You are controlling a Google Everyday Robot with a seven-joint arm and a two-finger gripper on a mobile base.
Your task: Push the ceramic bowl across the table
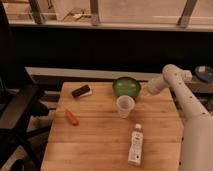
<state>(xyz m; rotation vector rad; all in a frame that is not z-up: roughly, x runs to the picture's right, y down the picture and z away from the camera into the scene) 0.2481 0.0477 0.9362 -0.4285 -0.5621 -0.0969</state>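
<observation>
The glossy green ceramic bowl (126, 86) sits near the far edge of the light-brown wooden table (100, 135), right of centre. My gripper (148, 90) is at the end of the white arm that reaches in from the right. It sits low, just right of the bowl, at or very near its rim. A translucent plastic cup (125, 106) stands upright just in front of the bowl.
A white bottle (135, 145) lies on the table near the front right. A red-orange object (71, 117) lies at the left. A black and white object (82, 91) lies at the far left. A dark chair (15, 115) stands beside the table's left edge.
</observation>
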